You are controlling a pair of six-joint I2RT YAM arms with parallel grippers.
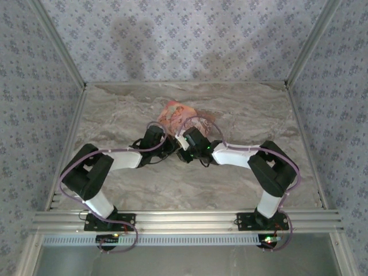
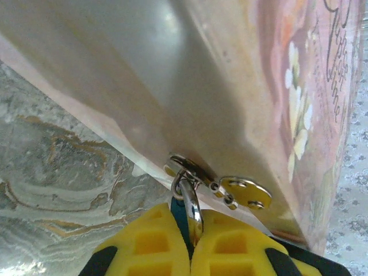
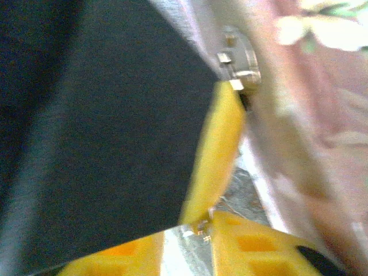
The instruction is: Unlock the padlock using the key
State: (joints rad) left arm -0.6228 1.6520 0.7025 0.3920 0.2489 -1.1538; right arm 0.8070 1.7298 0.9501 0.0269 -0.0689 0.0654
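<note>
The padlock [image 2: 180, 214] has a thin blue body. Its silvery shackle [image 2: 193, 201] is hooked through the metal zip rings of the pink illustrated pouch [image 2: 241, 86]. My left gripper [image 2: 190, 217] is shut on the padlock, yellow fingers pressed on both sides. My right gripper [image 3: 187, 233] stands open, with bare table showing in the gap. It is right beside the left gripper's yellow finger [image 3: 218, 144]. A small silvery bit [image 3: 198, 228] sits at that finger's tip, too blurred to tell whether it is the key. From above, both grippers [image 1: 167, 148] [image 1: 185, 150] meet just in front of the pouch [image 1: 175, 114].
A gold round zip tag [image 2: 244, 191] hangs next to the shackle and also shows in the right wrist view [image 3: 238, 57]. The marble-patterned table [image 1: 115, 115] is walled with patterned panels on three sides. The left arm's black body [image 3: 86, 126] is close beside my right gripper.
</note>
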